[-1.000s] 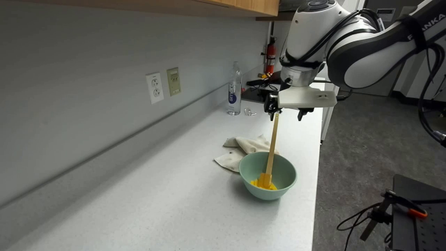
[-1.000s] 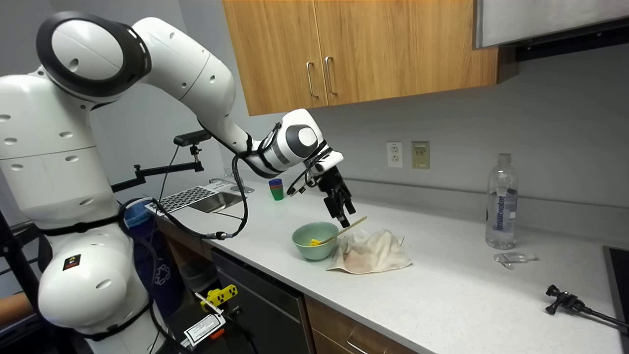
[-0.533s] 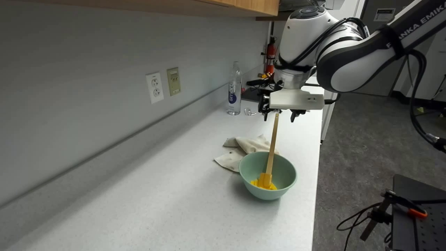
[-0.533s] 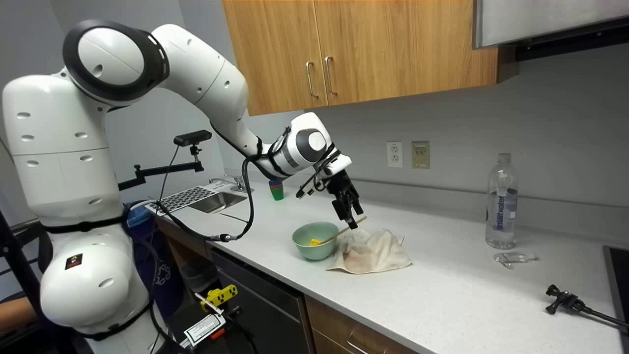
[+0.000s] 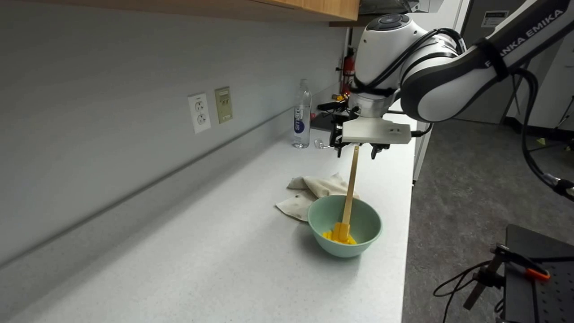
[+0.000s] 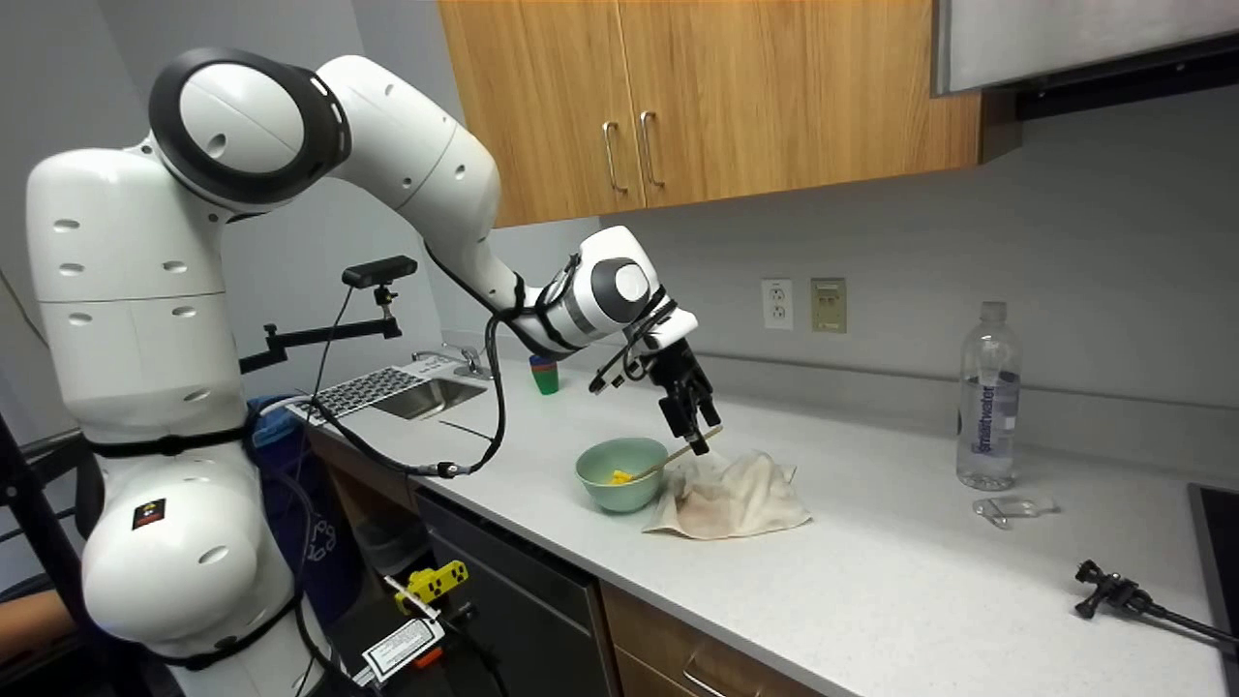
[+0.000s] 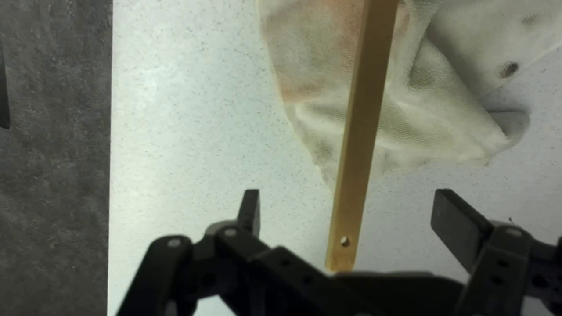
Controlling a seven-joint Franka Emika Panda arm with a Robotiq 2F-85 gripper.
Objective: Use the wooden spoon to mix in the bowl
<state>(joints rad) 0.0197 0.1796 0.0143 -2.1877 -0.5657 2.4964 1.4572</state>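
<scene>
The wooden spoon, with a flat handle (image 5: 351, 184), leans in the green bowl (image 5: 343, 251) with its wide head down in yellow pieces (image 5: 330, 235). The spoon (image 6: 675, 457) and bowl (image 6: 615, 497) also show in an exterior view. In the wrist view the spoon handle (image 7: 364, 109) runs down between the fingers, and its holed end shows. The bowl is out of the wrist view. My gripper (image 7: 349, 210) is open, with one finger on each side of the handle and a gap on both sides. The gripper also shows at the handle's top end in both exterior views (image 5: 356, 155) (image 6: 707, 438).
A crumpled beige cloth (image 6: 745, 499) lies beside the bowl under the handle. A water bottle (image 6: 987, 407) and a small clear item (image 6: 1014, 508) stand farther along the counter (image 5: 202, 269), near the wall. Cups (image 6: 545, 374) are by the sink. The counter edge drops to the floor.
My gripper has moved along the counter and slightly lower, so the handle end now lies between its open fingers. The spoon, bowl and cloth have not moved.
</scene>
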